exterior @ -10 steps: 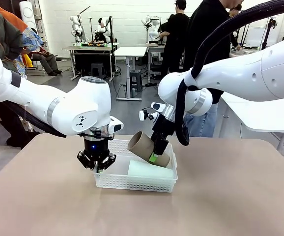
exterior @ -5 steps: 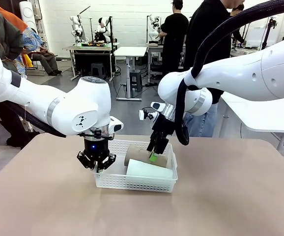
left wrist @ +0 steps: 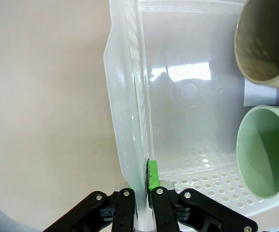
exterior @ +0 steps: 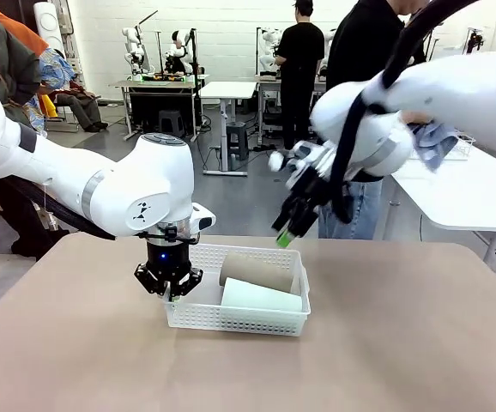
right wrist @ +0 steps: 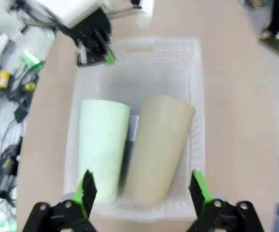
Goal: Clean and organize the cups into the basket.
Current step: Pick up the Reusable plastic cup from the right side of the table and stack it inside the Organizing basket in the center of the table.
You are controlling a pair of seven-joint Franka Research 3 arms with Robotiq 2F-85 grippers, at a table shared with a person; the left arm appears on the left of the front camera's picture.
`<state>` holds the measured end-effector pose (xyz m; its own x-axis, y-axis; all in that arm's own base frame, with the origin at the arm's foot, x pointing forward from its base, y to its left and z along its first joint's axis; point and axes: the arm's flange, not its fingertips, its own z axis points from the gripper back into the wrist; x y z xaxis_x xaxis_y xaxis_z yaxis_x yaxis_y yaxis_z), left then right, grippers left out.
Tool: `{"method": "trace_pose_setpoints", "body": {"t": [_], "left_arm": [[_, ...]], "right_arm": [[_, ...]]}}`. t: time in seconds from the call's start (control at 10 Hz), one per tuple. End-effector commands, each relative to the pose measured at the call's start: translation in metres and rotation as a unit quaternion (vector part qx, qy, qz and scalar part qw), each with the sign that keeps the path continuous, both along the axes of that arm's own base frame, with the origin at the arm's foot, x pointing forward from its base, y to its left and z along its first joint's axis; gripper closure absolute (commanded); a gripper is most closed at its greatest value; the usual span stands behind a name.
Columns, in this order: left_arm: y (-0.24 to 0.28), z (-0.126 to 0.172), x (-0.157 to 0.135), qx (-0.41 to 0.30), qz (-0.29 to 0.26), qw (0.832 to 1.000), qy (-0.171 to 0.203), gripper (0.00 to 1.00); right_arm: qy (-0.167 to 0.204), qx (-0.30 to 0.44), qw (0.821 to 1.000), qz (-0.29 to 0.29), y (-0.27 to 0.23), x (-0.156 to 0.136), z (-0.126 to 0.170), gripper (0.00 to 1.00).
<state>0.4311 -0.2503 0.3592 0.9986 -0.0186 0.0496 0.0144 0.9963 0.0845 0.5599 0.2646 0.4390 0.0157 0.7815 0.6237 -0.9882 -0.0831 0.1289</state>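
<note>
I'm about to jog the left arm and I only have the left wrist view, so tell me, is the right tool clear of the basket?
Observer: Yes. The right tool hangs in the air above the right end of the basket, touching nothing.
Operator: Is it carrying anything?
Observer: No. In the right wrist view its jaws stand wide open and empty.
Operator: Are the cups fully in?
Observer: Both lie on their sides, side by side inside, the mint cup nearer the robot and the tan cup behind it.
</note>
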Motion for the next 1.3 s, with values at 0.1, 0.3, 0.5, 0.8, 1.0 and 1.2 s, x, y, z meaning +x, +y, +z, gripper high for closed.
{"method": "trace_pose_setpoints", "body": {"t": [0.1, 0.3, 0.5, 0.8, 1.0, 1.2], "left_arm": [[0.000, 0.001, -0.001, 0.007, -0.006, 1.000, -0.005, 1.00], [0.000, 0.001, -0.001, 0.007, -0.006, 1.000, -0.005, 1.00], [0.000, 0.001, -0.001, 0.007, -0.006, 1.000, -0.005, 1.00], [0.000, 0.001, -0.001, 0.007, -0.006, 1.000, -0.005, 1.00], [0.000, 0.001, -0.001, 0.007, -0.006, 1.000, -0.005, 1.00], [0.000, 0.001, -0.001, 0.007, -0.006, 1.000, -0.005, 1.00]], "right_arm": [[-0.049, 0.142, 0.989, -0.013, -0.123, -0.077, 0.056, 0.00], [-0.059, 0.223, 0.972, -0.042, -0.203, -0.096, 0.053, 0.00], [-0.063, 0.280, 0.957, -0.034, -0.269, -0.113, 0.033, 0.00], [-0.105, 0.330, 0.935, -0.074, -0.353, -0.141, -0.009, 0.00], [-0.099, 0.344, 0.928, -0.106, -0.385, -0.149, -0.043, 0.00], [-0.066, 0.349, 0.926, -0.129, -0.400, -0.139, -0.080, 0.00]]}}
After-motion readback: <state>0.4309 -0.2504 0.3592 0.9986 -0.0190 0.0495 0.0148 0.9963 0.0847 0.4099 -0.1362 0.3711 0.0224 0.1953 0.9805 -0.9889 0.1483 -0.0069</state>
